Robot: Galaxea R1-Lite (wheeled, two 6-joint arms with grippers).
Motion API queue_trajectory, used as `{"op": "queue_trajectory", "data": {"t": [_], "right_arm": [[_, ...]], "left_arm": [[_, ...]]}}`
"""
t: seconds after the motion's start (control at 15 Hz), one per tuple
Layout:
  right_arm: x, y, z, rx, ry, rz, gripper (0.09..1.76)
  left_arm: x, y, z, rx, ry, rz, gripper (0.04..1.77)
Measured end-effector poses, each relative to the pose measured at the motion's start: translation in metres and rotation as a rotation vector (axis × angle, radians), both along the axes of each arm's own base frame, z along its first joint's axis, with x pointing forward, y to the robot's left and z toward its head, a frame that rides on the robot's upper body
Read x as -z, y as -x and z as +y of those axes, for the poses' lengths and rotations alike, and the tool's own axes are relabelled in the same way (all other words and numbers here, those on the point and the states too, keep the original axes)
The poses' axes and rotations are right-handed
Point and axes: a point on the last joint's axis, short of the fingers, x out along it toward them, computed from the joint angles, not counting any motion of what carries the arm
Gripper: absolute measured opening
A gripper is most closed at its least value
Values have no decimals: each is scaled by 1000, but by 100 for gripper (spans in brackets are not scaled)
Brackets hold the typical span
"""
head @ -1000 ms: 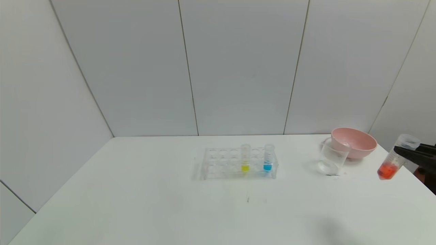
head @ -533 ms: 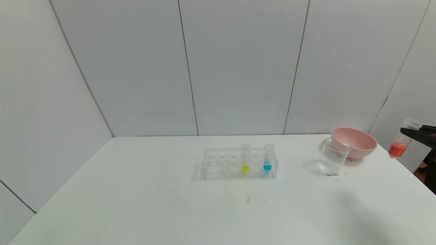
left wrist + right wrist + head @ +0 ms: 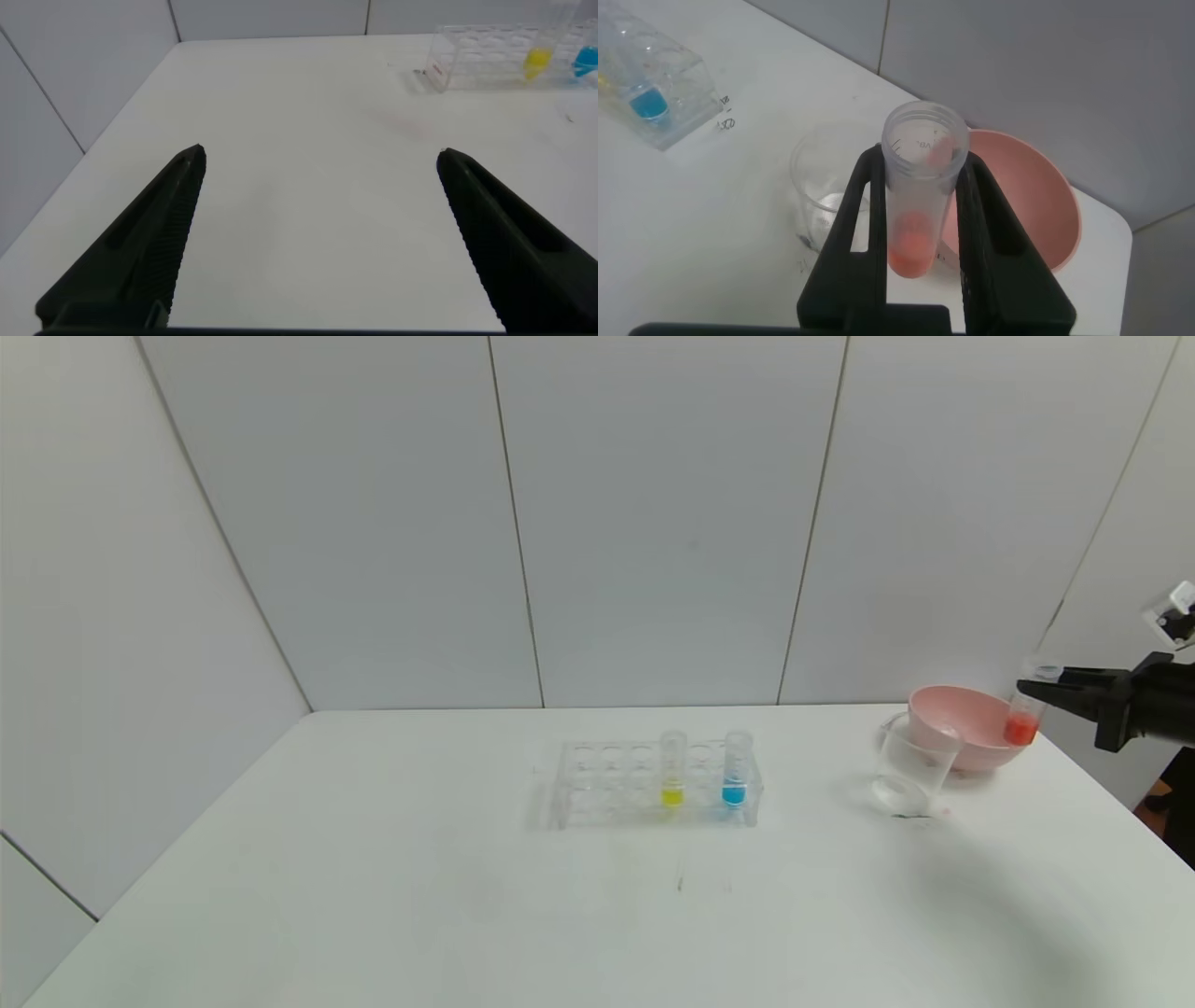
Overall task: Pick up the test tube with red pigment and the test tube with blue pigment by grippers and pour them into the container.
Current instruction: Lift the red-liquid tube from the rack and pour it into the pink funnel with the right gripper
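Note:
My right gripper (image 3: 1034, 693) is shut on the test tube with red pigment (image 3: 1022, 726), holding it upright in the air over the right side of the pink bowl. In the right wrist view the tube (image 3: 915, 201) sits between the two black fingers (image 3: 863, 233), with the clear glass container (image 3: 827, 187) just beyond it on the table. The container (image 3: 910, 767) stands left of the bowl. The test tube with blue pigment (image 3: 735, 770) stands in the clear rack (image 3: 597, 784). My left gripper (image 3: 320, 154) is open and empty above bare table.
A pink bowl (image 3: 962, 709) stands behind the container at the table's back right. A tube with yellow liquid (image 3: 672, 770) stands in the rack beside the blue one. The table's right edge runs close past the bowl.
My right gripper has carried the red tube left and farther back, from the table's right edge to over the pink bowl. The tube now hangs more upright.

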Motion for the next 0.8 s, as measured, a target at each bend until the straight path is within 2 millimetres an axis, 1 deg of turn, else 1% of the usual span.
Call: {"op": "queue_trajectory", "data": {"t": [0.2,0.47,0.67,0.8], "right_arm": [[-11,-15,9,-9,33,83,50],[-29,-30,15,19,181,179,50],[-35,-37,20,-16,335,195,50],[-38,-41,24,-30,367,225,50]], "left_arm": [[0,0,0,0,0,0,176],[0,0,0,0,0,0,176],[0,0,0,0,0,0,176],[0,0,0,0,0,0,176]]}}
